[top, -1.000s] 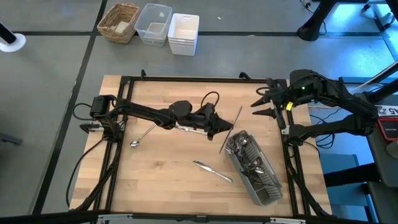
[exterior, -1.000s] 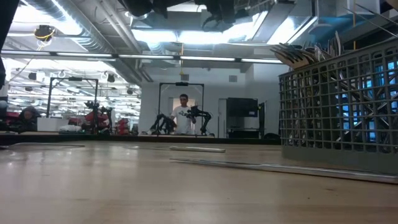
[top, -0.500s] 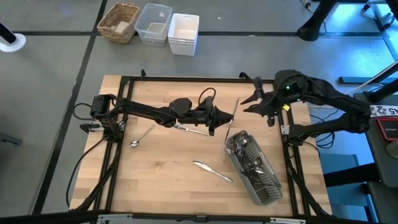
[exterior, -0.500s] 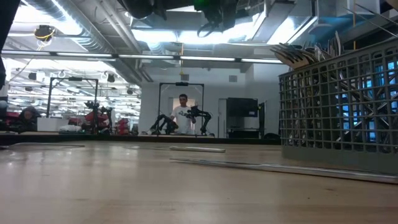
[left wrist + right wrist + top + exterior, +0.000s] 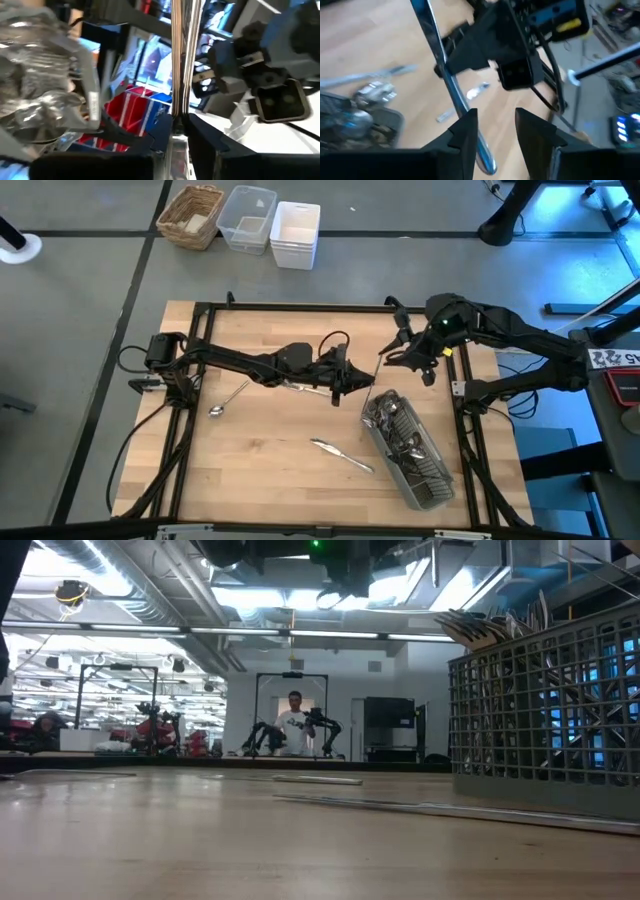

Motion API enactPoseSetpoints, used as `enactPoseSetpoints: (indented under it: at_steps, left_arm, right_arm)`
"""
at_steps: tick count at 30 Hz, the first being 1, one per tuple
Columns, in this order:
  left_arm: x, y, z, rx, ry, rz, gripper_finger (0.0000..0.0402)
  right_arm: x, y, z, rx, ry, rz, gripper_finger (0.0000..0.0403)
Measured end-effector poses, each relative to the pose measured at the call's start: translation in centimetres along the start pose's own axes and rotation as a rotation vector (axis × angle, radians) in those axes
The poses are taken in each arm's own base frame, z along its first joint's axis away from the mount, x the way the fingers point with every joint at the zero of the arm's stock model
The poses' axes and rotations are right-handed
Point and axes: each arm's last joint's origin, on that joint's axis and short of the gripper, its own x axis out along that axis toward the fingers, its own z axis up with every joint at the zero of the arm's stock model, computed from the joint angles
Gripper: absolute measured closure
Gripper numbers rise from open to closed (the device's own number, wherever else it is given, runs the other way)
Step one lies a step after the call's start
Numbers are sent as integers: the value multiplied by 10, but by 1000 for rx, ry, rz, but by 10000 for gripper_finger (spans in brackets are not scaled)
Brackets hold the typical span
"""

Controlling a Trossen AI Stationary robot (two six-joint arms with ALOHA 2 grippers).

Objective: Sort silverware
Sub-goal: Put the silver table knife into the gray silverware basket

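My left gripper (image 5: pixel 357 385) reaches to the table's middle, shut on a slim silver table knife (image 5: pixel 374 373) (image 5: pixel 179 60). My right gripper (image 5: pixel 392 348) (image 5: pixel 495 135) is open just right of it; in the right wrist view its fingers stand on either side of the knife's rounded end (image 5: pixel 486 159). Most of the silverware fills the grey slatted caddy (image 5: pixel 405 450) (image 5: pixel 545 705), which stands upright. A spoon (image 5: pixel 228 400), another piece (image 5: pixel 340 453) and one under the left arm (image 5: pixel 305 387) lie flat on the wood. My left gripper pinches the knife between its two fingers partway along its length (image 5: pixel 441 67), and the fingers lie across it. The knife is lifted clear of the table and tilted, one long part (image 5: pixel 180 50) rising out toward my right gripper. My right gripper: I cannot tell whether its finger (image 5: pixel 465 132) touches the knife's end.
A black frame rims the wooden table (image 5: pixel 250 470). A wicker basket (image 5: pixel 192 215) and two white bins (image 5: pixel 247 218) (image 5: pixel 295 232) stand on the floor past the far edge. Bare wood lies at the near left. A person (image 5: pixel 293 722) stands far off in the room.
My right gripper has moved from the table's right edge toward the left, nearing the knife held by my left gripper. The left gripper has tipped the knife more upright, so it shows shorter from above. Nothing on the table has shifted.
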Motion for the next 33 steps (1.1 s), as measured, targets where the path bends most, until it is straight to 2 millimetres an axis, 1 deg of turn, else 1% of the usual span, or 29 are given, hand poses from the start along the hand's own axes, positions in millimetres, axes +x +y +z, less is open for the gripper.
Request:
enactPoseSetpoints:
  at_steps: [4,7,12,16,24,30,33]
  left_arm:
    - [0,1,0,-3,8,11,359]
    - [0,1,0,-4,17,14,359]
    - [0,4,-2,-7,30,47,359]
    - [0,6,-4,-7,35,60,359]
    - [0,7,-3,-6,33,68,359]
    - [0,7,-3,-5,34,66,359]
    - [0,7,-3,4,34,67,359]
  right_arm:
    - [7,4,-2,60,-42,126,269]
    - [17,5,-5,93,-23,188,269]
    - [31,0,-7,92,-5,176,269]
    - [36,-2,-7,93,-12,183,269]
    - [49,4,-15,146,31,315,269]
    - [59,3,-18,158,51,339,270]
    - [63,3,-19,171,60,347,285]
